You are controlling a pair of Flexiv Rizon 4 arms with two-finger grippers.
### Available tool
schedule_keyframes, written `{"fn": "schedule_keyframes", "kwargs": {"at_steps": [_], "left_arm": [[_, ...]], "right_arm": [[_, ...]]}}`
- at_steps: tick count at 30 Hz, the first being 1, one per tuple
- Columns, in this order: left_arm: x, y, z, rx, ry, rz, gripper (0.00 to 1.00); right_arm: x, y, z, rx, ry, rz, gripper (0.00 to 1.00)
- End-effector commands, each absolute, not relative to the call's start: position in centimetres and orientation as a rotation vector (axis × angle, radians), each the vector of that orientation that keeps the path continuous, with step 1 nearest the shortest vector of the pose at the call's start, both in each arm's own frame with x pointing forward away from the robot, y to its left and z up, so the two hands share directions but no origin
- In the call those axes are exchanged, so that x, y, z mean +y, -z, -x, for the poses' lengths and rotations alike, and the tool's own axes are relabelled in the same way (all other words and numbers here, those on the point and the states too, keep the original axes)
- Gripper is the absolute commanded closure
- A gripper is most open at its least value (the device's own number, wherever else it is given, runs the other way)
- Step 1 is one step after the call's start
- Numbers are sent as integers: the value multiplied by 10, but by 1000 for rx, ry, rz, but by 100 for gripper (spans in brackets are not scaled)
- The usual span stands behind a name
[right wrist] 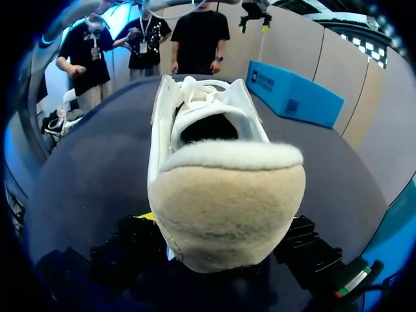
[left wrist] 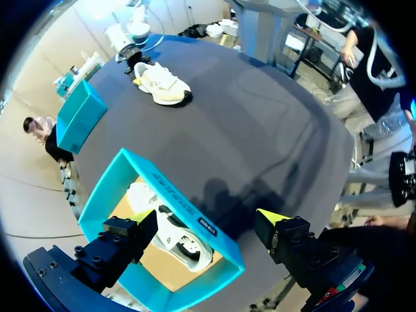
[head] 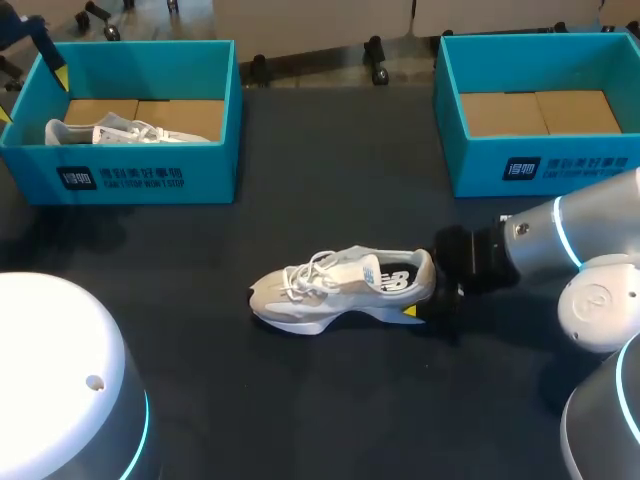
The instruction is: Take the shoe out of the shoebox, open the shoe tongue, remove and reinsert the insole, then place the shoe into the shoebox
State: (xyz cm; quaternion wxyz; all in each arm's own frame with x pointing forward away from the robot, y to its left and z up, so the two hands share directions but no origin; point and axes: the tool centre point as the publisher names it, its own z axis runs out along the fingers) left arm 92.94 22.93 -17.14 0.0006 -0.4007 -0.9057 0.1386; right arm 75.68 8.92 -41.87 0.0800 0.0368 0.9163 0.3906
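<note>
Right gripper [head: 427,300] clasps the shoe [head: 330,290] by its heel, well apart from the right shoebox [head: 545,172]

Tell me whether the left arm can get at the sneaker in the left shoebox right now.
Probably yes: the left gripper hovers open above the lidless shoebox, and nothing covers the white sneaker inside.

My right arm [head: 565,238] has glossy white shells, glowing blue rings (black wrist) and a yellow-tipped tool [head: 428,292].

Black logo print on shoebox [head: 205,165] front
</note>
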Motion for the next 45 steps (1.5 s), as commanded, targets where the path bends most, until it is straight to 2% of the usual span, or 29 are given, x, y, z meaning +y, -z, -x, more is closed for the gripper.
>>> {"fn": "schedule_keyframes", "kwargs": {"at_steps": [1,7,15,23,41,45], "left_arm": [[224,165,-911,-2905,-416,1206,0],[208,163,-891,-2958,-351,1079,0],[192,154,-875,-3120,-259,618,0],[174,148,-854,-3191,-223,-163,0],[173,147,-852,-3202,-232,-182,0],[156,152,-848,-3209,-58,-642,0]], "right_arm": [[92,420,-757,2742,-1158,-114,100],[92,420,-757,2742,-1158,-114,100],[92,420,-757,2742,-1158,-114,100],[92,420,-757,2742,-1158,-114,100],[92,420,-757,2742,-1158,-114,100],[92,420,-757,2742,-1158,-114,100]]}}
